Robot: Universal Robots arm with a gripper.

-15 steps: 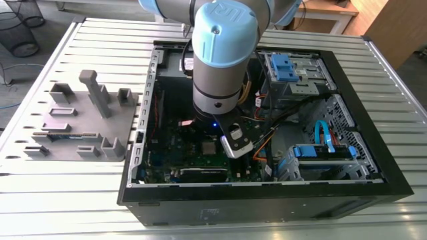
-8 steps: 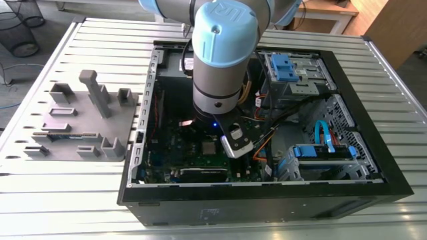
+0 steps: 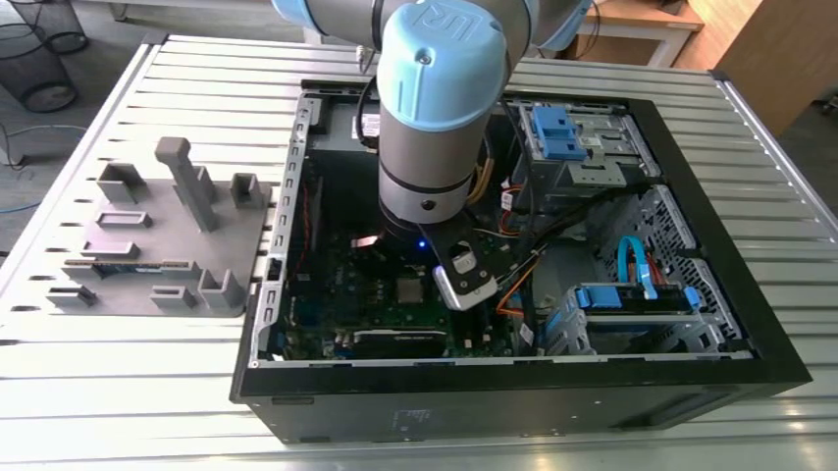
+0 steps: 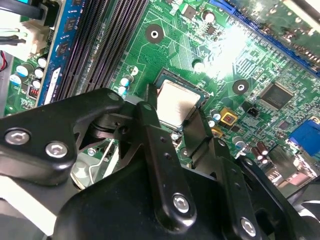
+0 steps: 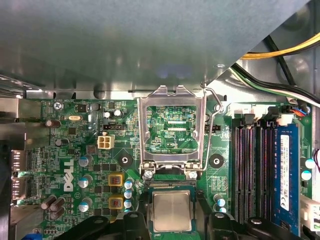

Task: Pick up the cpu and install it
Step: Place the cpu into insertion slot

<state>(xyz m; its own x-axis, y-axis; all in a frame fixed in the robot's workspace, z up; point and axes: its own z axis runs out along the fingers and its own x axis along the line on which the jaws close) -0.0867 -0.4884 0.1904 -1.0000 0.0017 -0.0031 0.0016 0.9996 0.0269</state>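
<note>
Your gripper (image 4: 175, 111) sat low over the motherboard (image 4: 260, 55) inside the open computer case (image 3: 772, 378). Its jaws were drawn narrow, with the fingers (image 4: 150, 120) against two opposite edges of the cpu (image 4: 176, 100), so I judged it clamped on the chip. In the first wrist view the cpu (image 5: 171, 210) lay at the socket, just beside the hinged socket frame (image 5: 172, 97). That frame stood swung open with its wire lever (image 5: 212, 125) released. The memory slots (image 5: 250, 170) ran close by on one side. Whether the chip had dropped fully into its seat, I could not tell.

You should have expected the cpu to handle as light, thin and rigid. Its smooth metal lid would offer little friction, and its underside, like the socket contacts beneath, would not forgive scraping or a sideways shove. The bare side edges were the place to hold it, as your gripper did.

The chip lay flat with its dull silver top facing up toward the wrist. Being square, it had no real long axis, and its sides ran parallel with the socket walls and the memory slots. I could not make out its corner marking.
</note>
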